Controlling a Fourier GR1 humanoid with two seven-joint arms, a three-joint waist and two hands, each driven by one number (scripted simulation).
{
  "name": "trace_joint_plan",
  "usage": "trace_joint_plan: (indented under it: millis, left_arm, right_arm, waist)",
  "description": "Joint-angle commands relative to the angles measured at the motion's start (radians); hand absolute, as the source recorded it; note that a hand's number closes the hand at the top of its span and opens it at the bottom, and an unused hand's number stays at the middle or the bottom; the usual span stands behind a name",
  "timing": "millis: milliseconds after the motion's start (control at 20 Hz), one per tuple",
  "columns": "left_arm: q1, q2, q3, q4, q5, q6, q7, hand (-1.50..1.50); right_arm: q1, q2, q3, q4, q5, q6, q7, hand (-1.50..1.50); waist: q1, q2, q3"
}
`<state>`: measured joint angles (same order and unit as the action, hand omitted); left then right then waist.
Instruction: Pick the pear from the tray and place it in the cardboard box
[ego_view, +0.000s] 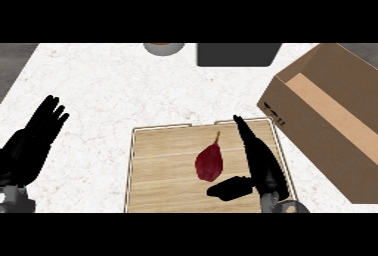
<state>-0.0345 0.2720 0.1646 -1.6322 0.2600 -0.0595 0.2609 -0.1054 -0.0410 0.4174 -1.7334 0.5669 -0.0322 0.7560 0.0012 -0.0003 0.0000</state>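
— Pear (210, 162) at centre frame: where exactly does it lie?

— First the setting, largest down. A pale marble counter (111, 90) fills the view. At right, a cardboard box (325, 125) stands tilted across the corner, its top open. Below centre sits the wooden tray (166, 170), a light board with a white rim. The dark red pear lies on that tray, near its middle, stem pointing away from the robot.

— And the hands?

— The right hand (258, 160) is over the tray just right of the pear, fingers straight and pressed together, thumb (230, 188) jutting out below the fruit; whether it touches the pear cannot be told. The left hand (33, 140) rests at the left edge, fingers up and slightly spread, holding nothing.

— Anything behind?

— A dark grey block (238, 54) and a grey bowl (164, 48) at the far edge.
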Motion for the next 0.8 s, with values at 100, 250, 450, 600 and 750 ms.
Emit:
trace_joint_plan:
  millis: [100,250,450,600,750]
  left_arm:
    - [-0.009,-0.027,0.007,-0.039,-0.003,-0.012,0.048,0.00]
    - [0.063,-0.072,-0.022,-0.113,-0.052,0.013,0.032,0.00]
    - [-0.033,-0.065,-0.012,-0.045,-0.060,0.031,0.073,0.00]
    - [0.014,-0.062,0.024,0.053,-0.048,-0.053,-0.056,0.00]
    - [-0.028,-0.042,0.049,0.015,-0.039,-0.042,0.007,0.00]
  right_arm:
    - [-0.004,0.031,-0.019,0.038,0.031,0.037,0.001,-1.50]
    - [-0.003,0.040,-0.014,0.095,0.028,-0.011,-0.068,-1.50]
    - [-0.094,0.040,0.001,0.099,-0.002,0.043,0.035,-1.50]
    - [-0.017,0.041,0.027,0.154,0.013,-0.018,-0.057,-1.50]
    - [-0.105,0.041,0.017,0.218,-0.014,-0.021,-0.022,-1.50]
  waist:
    - [0.000,0.000,0.000]
    - [0.001,0.000,0.000]
    - [0.001,0.000,0.000]
    - [0.000,0.000,0.000]
    - [0.001,0.000,0.000]
